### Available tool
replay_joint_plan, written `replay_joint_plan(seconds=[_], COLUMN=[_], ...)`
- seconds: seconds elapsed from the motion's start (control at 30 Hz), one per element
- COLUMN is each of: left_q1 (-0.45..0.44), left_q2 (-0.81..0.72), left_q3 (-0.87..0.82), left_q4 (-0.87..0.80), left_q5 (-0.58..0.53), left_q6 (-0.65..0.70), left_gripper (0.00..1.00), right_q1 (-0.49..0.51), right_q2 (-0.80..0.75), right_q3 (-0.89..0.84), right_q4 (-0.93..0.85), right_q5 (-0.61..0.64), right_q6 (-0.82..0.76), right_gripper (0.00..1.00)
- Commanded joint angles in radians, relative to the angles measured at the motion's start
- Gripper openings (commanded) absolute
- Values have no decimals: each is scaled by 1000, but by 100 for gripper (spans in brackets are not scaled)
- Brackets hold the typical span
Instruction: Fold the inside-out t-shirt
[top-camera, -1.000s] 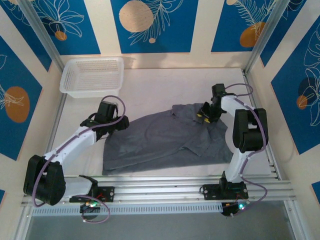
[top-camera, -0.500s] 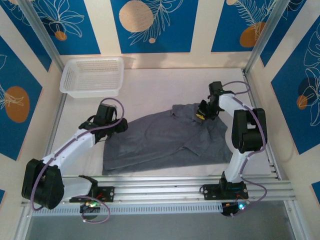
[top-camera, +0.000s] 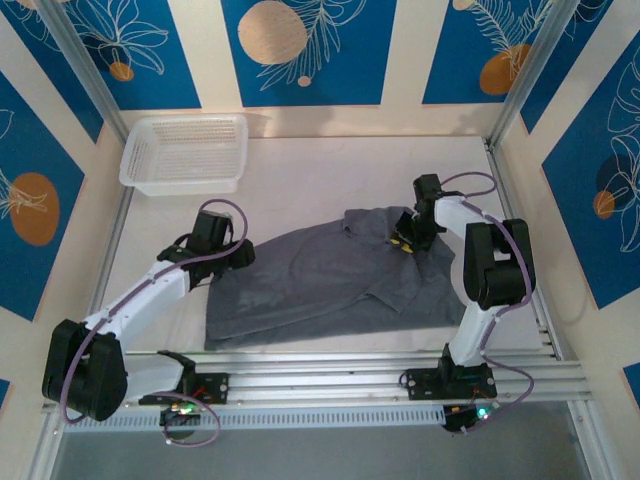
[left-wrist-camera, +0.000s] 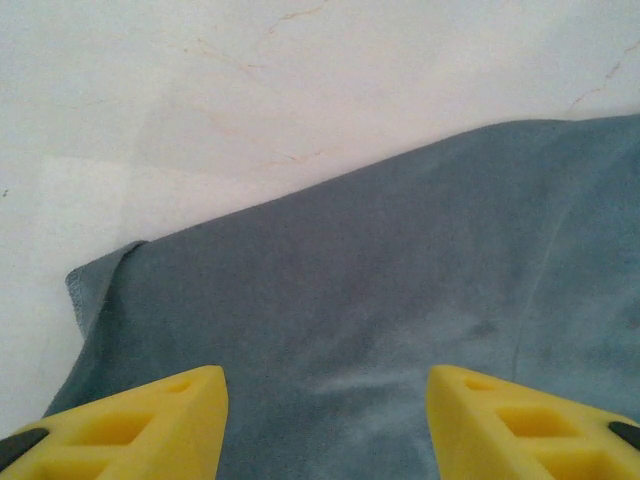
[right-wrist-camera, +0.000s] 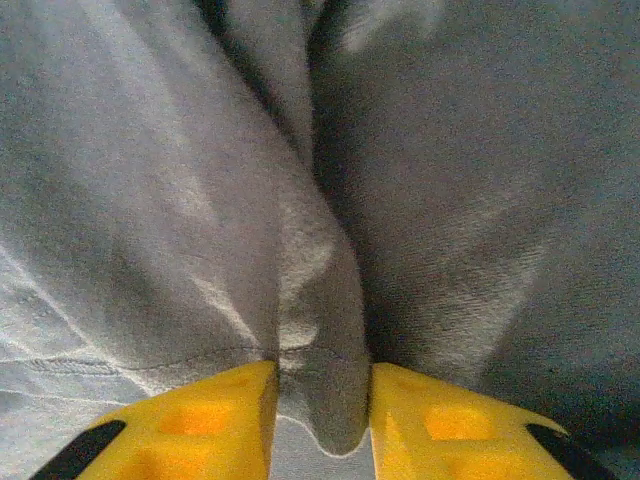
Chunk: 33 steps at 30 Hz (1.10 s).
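Top external view: a plain slate-grey fabric t-shirt (top-camera: 320, 285) is spread on the pale surface (top-camera: 320, 180), toward the near edge. Over its left edge the left yellow fingers (left-wrist-camera: 150, 420) are held apart, empty. At its far right a raised fold is pinched between the right yellow fingers (right-wrist-camera: 200, 415). A white mesh basket (top-camera: 185, 152) is set at the far left corner.
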Motion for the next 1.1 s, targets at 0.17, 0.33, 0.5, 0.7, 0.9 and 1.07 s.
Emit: replay_joint_plan(seconds=[0.17,0.33,0.5,0.7,0.9,1.07], left_q1=[8,8,8,9,10,10], left_q2=[-6,-3,-27,-68,-28,-2], left_q3=[-8,9,2,-43,-30,-9], left_q4=[-9,-9,-31,-33,-25,-35], left_q5=[8,19,11,1,20,-6], left_q6=[-15,-12,-12,-18,9,34], left_gripper=[55,55,55,55,56,59], right_q1=[13,-14,-71,-81,-5,27], right_q2=[-23,126,446,461,363,444], right_q3=[122,447,963,1083,856,880], right_q4=[-16,-8,-241,-402,-345,-378], right_q5=[-82,-124,-98,-32,232,311], right_q6=[40,164,157,-117,-553,-634], right_gripper=[0,0,40,44,61,65])
